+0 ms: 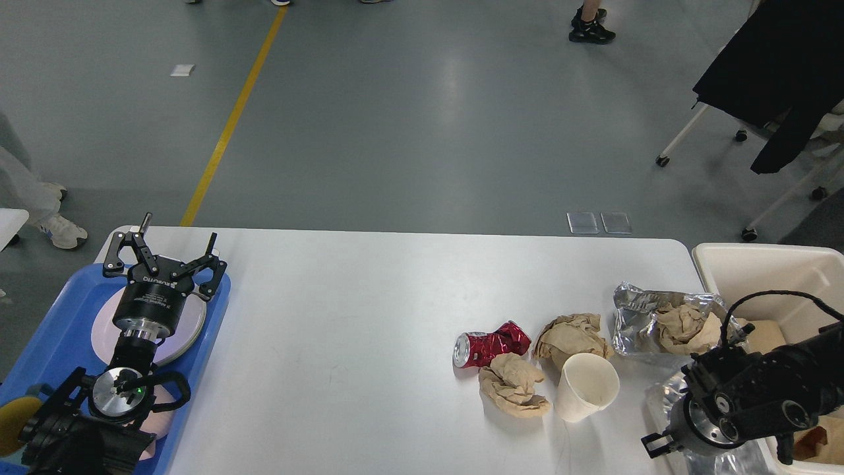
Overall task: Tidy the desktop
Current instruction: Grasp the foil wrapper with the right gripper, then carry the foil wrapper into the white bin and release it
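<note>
Litter crowds the bench's (369,297) right edge beside the right fingers (653,443), grip unreadable; left fingers (165,254) spread, empty.

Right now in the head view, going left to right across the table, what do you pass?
Blue tray → left hand → crushed red can → white paper cup → foil wrapper → cream bin.
</note>
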Robot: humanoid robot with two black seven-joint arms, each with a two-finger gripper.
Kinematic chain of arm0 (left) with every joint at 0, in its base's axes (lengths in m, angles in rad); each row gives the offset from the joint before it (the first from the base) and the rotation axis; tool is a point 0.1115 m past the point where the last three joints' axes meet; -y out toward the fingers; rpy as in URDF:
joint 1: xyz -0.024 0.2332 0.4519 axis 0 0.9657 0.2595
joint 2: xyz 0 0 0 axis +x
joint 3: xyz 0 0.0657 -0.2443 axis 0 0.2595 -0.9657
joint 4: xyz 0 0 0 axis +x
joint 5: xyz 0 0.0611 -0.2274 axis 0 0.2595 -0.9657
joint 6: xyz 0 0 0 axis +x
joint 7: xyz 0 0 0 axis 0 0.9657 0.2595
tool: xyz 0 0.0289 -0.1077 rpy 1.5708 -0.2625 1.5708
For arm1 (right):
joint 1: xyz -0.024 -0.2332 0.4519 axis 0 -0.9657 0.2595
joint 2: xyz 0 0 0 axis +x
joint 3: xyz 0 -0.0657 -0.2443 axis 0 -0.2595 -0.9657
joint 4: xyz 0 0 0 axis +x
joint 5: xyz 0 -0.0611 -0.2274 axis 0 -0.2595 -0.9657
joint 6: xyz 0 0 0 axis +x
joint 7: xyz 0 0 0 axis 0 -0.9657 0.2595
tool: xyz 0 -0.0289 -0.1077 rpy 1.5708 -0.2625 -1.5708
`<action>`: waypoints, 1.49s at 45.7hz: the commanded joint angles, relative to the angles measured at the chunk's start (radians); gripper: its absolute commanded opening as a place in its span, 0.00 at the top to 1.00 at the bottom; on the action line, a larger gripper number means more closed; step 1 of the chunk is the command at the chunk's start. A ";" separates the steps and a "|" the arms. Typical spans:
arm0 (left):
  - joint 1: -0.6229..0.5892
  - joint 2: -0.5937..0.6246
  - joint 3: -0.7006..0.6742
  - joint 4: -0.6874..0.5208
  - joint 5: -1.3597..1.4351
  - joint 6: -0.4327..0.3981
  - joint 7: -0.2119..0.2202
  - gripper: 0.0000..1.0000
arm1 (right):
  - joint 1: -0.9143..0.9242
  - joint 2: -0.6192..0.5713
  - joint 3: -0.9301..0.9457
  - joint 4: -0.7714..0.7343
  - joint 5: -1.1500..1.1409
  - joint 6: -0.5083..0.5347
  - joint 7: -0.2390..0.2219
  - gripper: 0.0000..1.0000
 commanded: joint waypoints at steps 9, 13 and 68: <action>0.000 0.000 0.000 0.000 0.000 0.000 -0.001 0.03 | -0.003 -0.006 0.000 0.007 0.059 -0.002 -0.001 1.00; 0.000 0.000 0.000 0.000 0.000 0.000 0.001 0.03 | -0.003 -0.006 0.000 0.009 0.067 -0.004 -0.001 1.00; 0.000 0.000 0.000 0.000 0.000 0.000 -0.001 0.03 | 1.137 0.000 -0.549 0.300 0.847 0.461 0.005 1.00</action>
